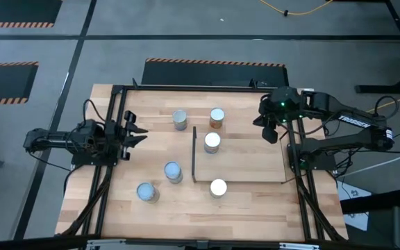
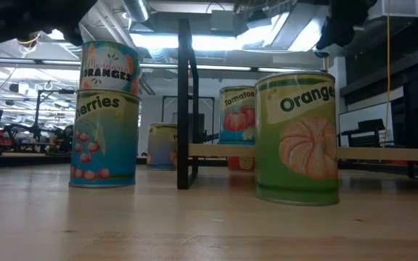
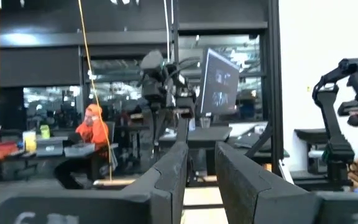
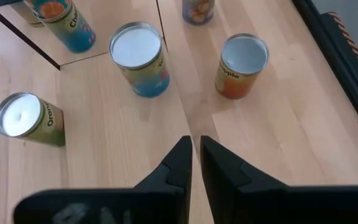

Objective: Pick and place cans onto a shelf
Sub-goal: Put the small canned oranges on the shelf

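Left tool [image 1: 139, 134] slightly parted; right tool [image 1: 269, 129] nearly closed.

Dark grey floor [image 1: 186, 28] surrounds light-wood tabletop [image 1: 248, 198]. Orange-black hazard stripes [image 1: 214, 62] at 12 o'clock of table, 3 more striped patches toward 10 o'clock. Yellow cable [image 1: 294, 10] on floor at 1 o'clock. Ceiling ducts [image 2: 125, 18] and bright strip lights [image 2: 216, 40] overhead. Person in orange hood [image 3: 95, 130] seated at desk [image 3: 48, 146]; monitor [image 3: 219, 84] to the right.
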You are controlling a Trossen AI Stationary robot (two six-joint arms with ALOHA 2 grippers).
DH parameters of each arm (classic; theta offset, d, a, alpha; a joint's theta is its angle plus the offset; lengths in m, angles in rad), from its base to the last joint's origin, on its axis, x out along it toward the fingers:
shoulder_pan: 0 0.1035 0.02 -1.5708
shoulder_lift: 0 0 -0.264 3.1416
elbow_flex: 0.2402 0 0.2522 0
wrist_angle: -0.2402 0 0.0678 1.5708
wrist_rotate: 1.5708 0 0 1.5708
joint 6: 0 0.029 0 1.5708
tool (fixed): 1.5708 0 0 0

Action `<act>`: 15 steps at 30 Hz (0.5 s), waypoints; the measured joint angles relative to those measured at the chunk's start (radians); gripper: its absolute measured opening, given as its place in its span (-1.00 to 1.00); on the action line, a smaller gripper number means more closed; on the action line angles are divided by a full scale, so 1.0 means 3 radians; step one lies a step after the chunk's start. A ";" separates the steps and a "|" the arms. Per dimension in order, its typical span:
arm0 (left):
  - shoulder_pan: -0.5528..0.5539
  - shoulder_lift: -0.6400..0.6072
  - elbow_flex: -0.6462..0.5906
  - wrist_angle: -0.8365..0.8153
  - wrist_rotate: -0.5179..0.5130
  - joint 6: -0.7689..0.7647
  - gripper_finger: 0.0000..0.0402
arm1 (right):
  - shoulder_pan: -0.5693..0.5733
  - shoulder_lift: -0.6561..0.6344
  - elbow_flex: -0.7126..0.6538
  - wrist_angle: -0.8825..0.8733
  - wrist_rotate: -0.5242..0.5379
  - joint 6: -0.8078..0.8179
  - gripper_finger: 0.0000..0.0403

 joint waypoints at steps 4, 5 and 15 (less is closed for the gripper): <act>0.0000 0.0418 0.0269 0.0002 0.0017 0.0008 -0.61 | 0.0000 0.0000 0.0001 0.0046 0.0000 0.0001 -0.81; 0.0000 0.0533 0.0336 -0.0002 0.0027 0.0015 -0.61 | 0.0000 0.0000 0.0001 0.0059 0.0001 0.0000 -0.81; -0.0128 0.1569 0.1067 -0.0023 0.0377 0.0183 -0.61 | 0.0001 0.0001 0.0001 0.0062 0.0001 -0.0004 -0.81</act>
